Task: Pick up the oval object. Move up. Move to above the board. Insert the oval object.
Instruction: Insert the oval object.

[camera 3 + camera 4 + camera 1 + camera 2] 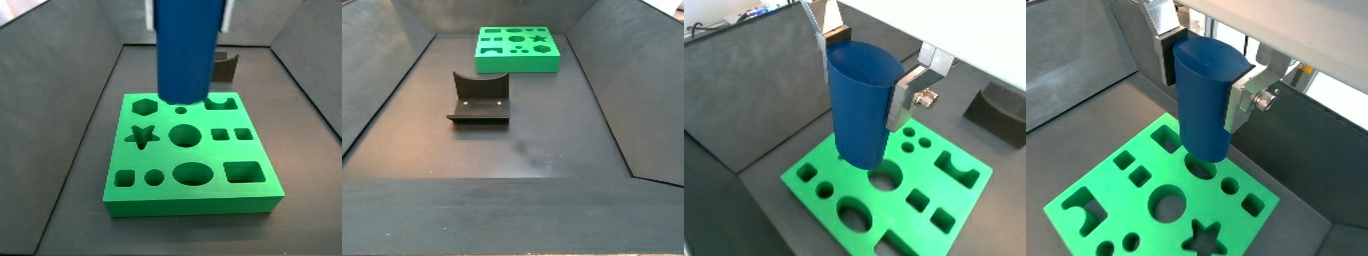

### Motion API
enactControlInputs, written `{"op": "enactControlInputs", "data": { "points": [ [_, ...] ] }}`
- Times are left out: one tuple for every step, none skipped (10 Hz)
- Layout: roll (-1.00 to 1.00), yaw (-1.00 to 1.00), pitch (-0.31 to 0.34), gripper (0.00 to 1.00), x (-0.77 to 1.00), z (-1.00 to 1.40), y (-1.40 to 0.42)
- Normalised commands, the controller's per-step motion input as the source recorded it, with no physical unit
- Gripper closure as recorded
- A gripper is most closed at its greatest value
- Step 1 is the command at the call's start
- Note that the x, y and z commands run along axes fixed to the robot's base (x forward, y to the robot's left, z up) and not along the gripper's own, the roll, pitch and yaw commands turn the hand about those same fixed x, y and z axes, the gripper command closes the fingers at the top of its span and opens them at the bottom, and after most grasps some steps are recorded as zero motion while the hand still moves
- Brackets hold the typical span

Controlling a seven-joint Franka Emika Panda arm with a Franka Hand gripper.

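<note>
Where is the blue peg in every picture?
Wrist view: the oval object sits clamped in the gripper, above the board.
Wrist view: the oval object is between the gripper's fingers, above the board.
Side view: upper middle, in front of the board's far holes.
Side view: not in it; only the board and the fixture show.
Shared landmark: the green board.
</note>
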Motion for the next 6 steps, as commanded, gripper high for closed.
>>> {"op": "enactControlInputs", "data": {
  "points": [
    [0.19,0.11,0.027,1.00,0.29,-0.31,-0.25],
    [0.19,0.10,0.030,1.00,0.27,-0.31,-0.23],
    [0.21,0.10,0.019,1.00,0.17,-0.33,-0.23],
    [0.20,0.07,0.014,1.00,0.14,-0.32,-0.20],
    [0.19,0.04,0.000,1.00,0.06,-0.34,-0.16],
    [0.17,0.01,0.000,1.00,0.00,-0.34,-0.14]
  ]
}}
